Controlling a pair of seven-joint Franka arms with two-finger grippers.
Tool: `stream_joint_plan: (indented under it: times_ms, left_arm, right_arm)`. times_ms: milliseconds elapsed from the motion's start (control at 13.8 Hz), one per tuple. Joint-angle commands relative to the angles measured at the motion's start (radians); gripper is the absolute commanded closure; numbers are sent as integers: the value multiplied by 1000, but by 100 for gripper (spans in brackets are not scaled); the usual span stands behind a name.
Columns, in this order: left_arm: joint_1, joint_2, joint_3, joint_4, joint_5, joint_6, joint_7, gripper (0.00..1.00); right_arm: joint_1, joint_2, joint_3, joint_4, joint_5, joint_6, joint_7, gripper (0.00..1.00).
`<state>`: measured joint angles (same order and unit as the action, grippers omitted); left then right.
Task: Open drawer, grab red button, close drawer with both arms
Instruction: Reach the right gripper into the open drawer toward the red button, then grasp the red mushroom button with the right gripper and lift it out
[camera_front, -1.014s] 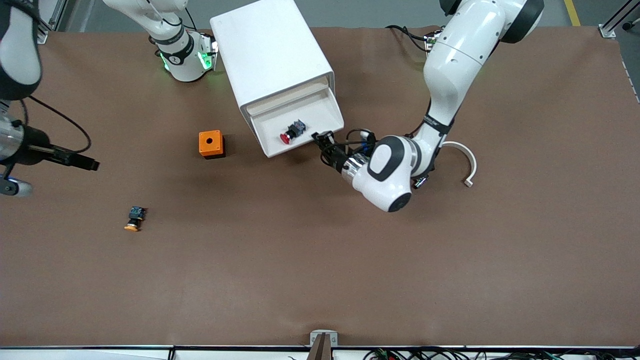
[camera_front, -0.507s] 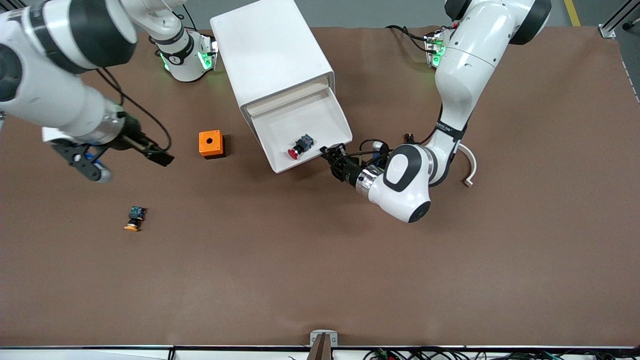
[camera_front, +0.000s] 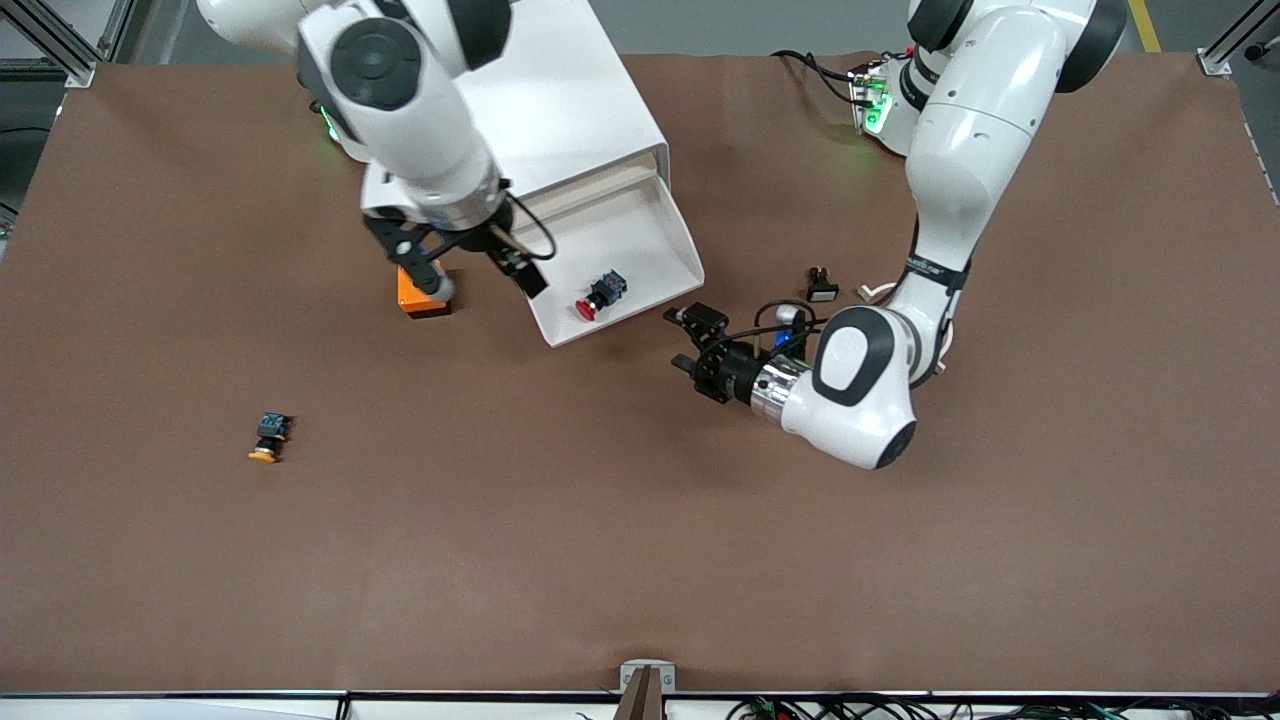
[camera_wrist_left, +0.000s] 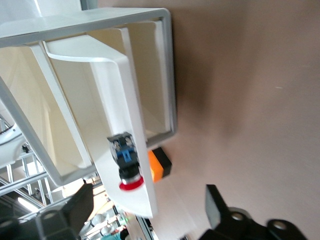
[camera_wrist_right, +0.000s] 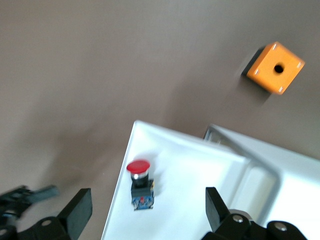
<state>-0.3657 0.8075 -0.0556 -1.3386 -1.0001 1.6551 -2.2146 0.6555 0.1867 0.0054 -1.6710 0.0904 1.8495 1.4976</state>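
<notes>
The white drawer (camera_front: 640, 235) stands pulled out of the white cabinet (camera_front: 545, 100). The red-capped button (camera_front: 600, 295) lies on its side in the drawer, near the front lip. It also shows in the left wrist view (camera_wrist_left: 126, 166) and the right wrist view (camera_wrist_right: 140, 183). My right gripper (camera_front: 478, 278) is open and empty, over the drawer's edge beside the orange box. My left gripper (camera_front: 695, 343) is open and empty, well above the table just off the drawer's front corner, apart from it.
An orange box with a round hole (camera_front: 420, 298) sits beside the drawer, partly hidden by a right finger. A yellow-capped button (camera_front: 267, 438) lies toward the right arm's end. A small black part (camera_front: 820, 285) lies by the left arm.
The drawer came out farther. My left gripper let go of the drawer's front and drew back from it. My right arm swung in from the table's end to over the drawer.
</notes>
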Motion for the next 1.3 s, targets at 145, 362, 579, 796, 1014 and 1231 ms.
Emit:
stream_joint_plan:
  times_ms: [145, 362, 579, 796, 1014, 1231]
  left_arm:
    - [48, -10, -3, 65, 265, -14, 38, 0]
    - [51, -43, -6, 72, 414, -14, 134, 0]
    - [42, -99, -12, 72, 535, -14, 261, 0]
    - [36, -148, -3, 72, 561, -11, 322, 0]
    - [30, -174, -7, 72, 592, 0, 390, 0]
    - [2, -176, -15, 68, 648, 37, 550, 0]
  right_arm:
    - [73, 108, -16, 5, -12, 72, 33, 0]
    - [117, 163, -18, -1, -17, 125, 36, 0]
    - [134, 189, -18, -7, -17, 151, 58, 0]
    - [165, 189, -18, -56, -32, 197, 88, 0]
    - [173, 197, -18, -67, -60, 200, 88, 0]
    - [173, 207, -18, -67, -61, 214, 88, 0]
